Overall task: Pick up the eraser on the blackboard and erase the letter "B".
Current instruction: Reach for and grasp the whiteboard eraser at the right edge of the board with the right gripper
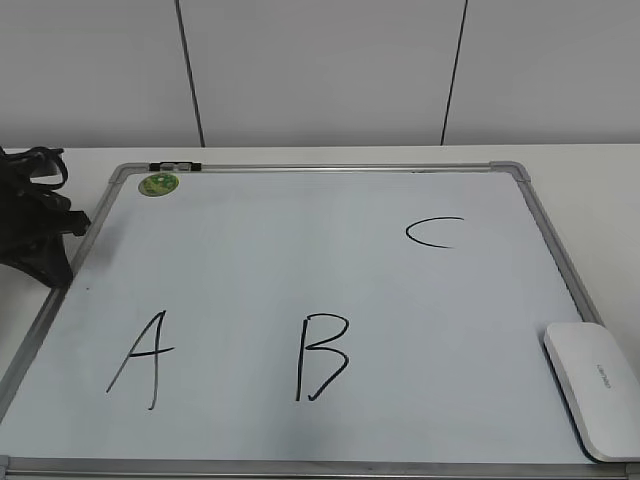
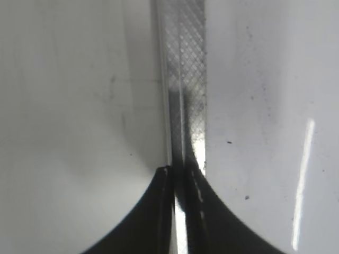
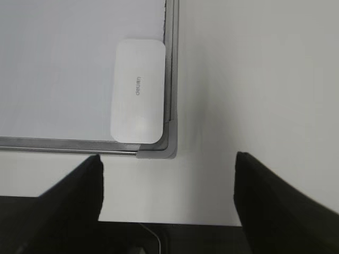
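Opening stage of the task: the eraser (image 1: 592, 388) is lying ungrasped in the near right corner of the blackboard (image 1: 300, 255), against the frame, while the letter "B" (image 1: 322, 356) is being left fully intact between the "A" (image 1: 140, 358) and the "C" (image 1: 434, 232). The right gripper (image 3: 168, 203) is being held spread wide and empty near the eraser; the left gripper (image 2: 180, 211), with jaws nearly closed on nothing, is being parked over the board's left frame. Grasping and wiping are yet to be done

The blackboard (image 1: 300, 250) looks pale and glossy inside a brushed silver metal frame (image 3: 170, 63); the eraser (image 3: 137, 91) is smooth white plastic.
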Robot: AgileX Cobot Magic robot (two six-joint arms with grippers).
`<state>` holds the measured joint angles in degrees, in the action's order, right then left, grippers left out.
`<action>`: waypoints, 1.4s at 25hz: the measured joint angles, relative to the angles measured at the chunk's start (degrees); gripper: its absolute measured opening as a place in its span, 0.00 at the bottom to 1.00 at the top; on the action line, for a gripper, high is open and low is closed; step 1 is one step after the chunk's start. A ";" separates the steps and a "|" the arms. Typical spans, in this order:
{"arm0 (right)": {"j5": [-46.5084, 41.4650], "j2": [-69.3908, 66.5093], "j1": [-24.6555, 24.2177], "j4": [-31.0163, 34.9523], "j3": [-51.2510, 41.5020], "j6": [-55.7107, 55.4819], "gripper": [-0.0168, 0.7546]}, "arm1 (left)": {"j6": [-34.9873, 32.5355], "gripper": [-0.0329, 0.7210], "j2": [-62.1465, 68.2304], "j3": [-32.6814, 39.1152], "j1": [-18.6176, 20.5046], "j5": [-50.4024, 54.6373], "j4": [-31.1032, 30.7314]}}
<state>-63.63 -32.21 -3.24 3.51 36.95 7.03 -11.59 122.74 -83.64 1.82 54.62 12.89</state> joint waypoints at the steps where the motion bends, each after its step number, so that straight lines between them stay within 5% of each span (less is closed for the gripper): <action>1: 0.00 -1.22 0.00 0.74 0.12 0.12 0.78 | 0.00 0.06 0.00 0.00 0.00 0.00 0.00; 12: -0.06 -13.66 2.75 2.51 0.12 0.34 0.78 | 0.00 0.06 0.00 0.00 0.09 0.09 0.48; 31: 13.29 -33.61 2.75 9.00 0.22 3.08 0.78 | 0.00 0.06 0.00 0.00 0.09 0.09 0.61; 35: 15.52 -36.71 5.87 7.77 0.22 3.14 0.78 | 0.00 0.06 0.00 0.00 0.09 0.09 0.61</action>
<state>-48.11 -68.93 2.63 11.28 37.17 10.17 -11.59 122.74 -83.64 1.91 54.71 13.50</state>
